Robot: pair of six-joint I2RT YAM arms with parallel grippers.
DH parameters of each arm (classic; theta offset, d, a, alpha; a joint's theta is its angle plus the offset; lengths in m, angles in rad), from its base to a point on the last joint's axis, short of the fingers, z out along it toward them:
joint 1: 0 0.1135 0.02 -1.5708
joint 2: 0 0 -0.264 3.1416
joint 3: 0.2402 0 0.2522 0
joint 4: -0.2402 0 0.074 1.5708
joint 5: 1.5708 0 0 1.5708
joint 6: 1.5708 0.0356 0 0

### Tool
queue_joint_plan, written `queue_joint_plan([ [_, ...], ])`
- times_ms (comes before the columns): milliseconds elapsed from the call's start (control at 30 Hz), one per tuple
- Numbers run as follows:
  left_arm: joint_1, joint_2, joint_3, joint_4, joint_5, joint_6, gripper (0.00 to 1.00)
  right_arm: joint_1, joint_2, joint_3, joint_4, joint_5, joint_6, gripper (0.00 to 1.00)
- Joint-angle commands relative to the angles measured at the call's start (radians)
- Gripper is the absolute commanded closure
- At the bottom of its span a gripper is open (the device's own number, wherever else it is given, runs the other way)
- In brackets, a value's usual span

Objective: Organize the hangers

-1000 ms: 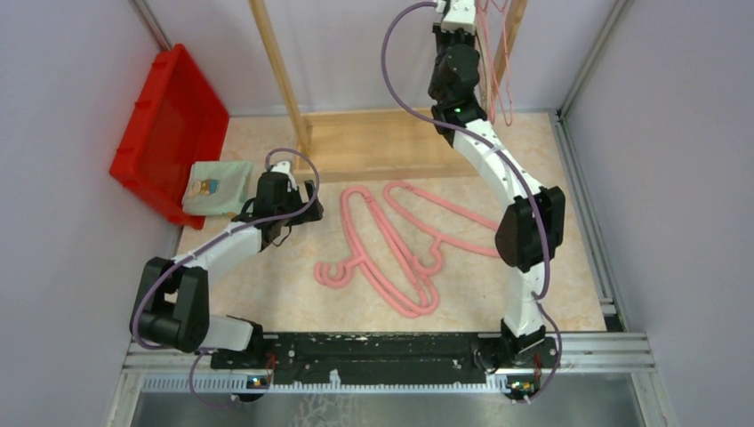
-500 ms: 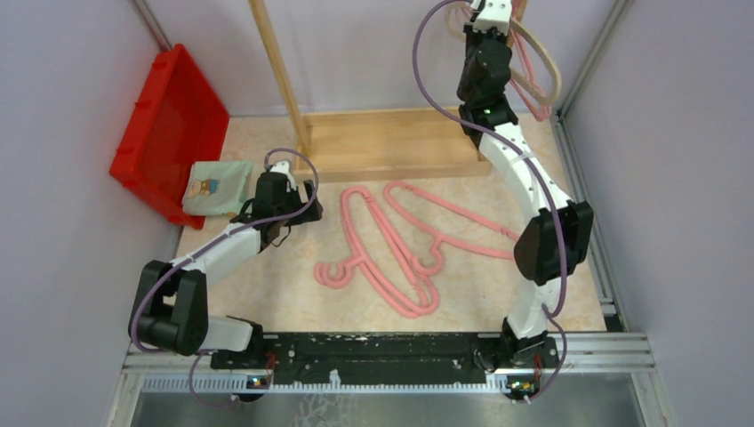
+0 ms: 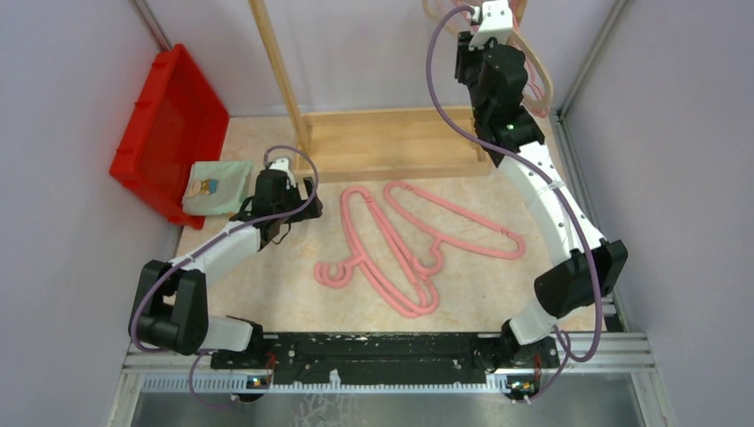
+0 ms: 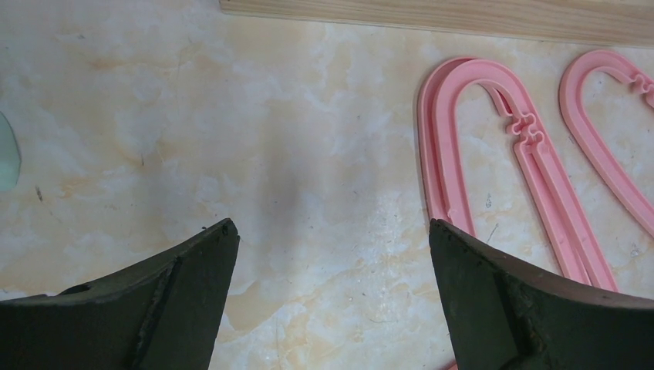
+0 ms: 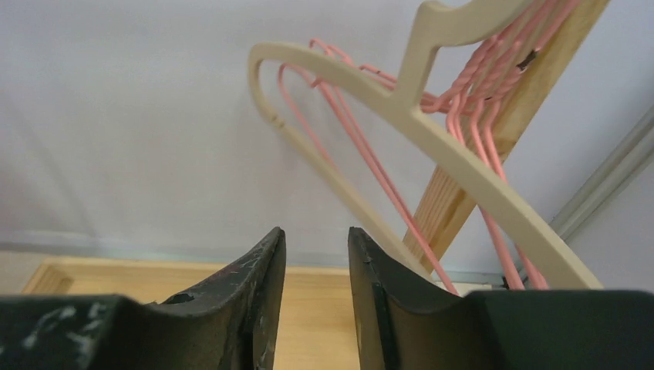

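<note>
Three thick pink hangers lie flat on the table, two stacked and one (image 3: pixel 378 258) beside them; their curved ends (image 4: pixel 470 131) show in the left wrist view. My left gripper (image 4: pixel 332 231) hovers open over bare table just left of them, holding nothing. A beige hanger (image 5: pixel 463 162) hangs at the rack's right end among several thin pink hangers (image 5: pixel 362 146); in the top view it (image 3: pixel 544 84) shows beside my right wrist (image 3: pixel 492 62). My right gripper (image 5: pixel 316 231) is raised below and left of it, jaws slightly apart, empty.
The wooden rack has an upright post (image 3: pixel 280 71), a flat base (image 3: pixel 391 142) and a right post (image 5: pixel 463 200). A red bin (image 3: pixel 169 124) leans at the left wall with a folded pale-green cloth (image 3: pixel 218 187) beside it. Walls enclose the table.
My right arm has swung to the right, its elbow dropping out toward the right wall, and the beige hanger has come into view beside it at the rack's end. The left arm has not moved.
</note>
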Motion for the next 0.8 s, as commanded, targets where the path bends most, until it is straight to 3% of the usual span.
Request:
queue_joint_plan([
  [0,0.006,-0.028,0.003,-0.006,-0.001,0.008,0.01,0.013,-0.062,-0.016,-0.141,-0.129,0.041,0.60],
  [167,0.006,-0.039,-0.019,-0.004,-0.004,0.006,0.01,0.037,-0.100,-0.022,-0.270,-0.281,0.058,0.58],
  [367,0.006,-0.034,-0.010,-0.006,-0.003,-0.001,0.01,0.197,-0.102,0.009,-0.509,-0.342,-0.011,0.54],
  [533,0.007,-0.026,0.004,-0.008,0.000,-0.002,0.01,0.296,-0.189,-0.185,-0.567,-0.349,0.031,0.53],
  [767,0.004,-0.023,-0.001,-0.015,0.024,-0.013,0.01,0.299,-0.328,-0.452,-0.703,-0.293,0.092,0.47],
])
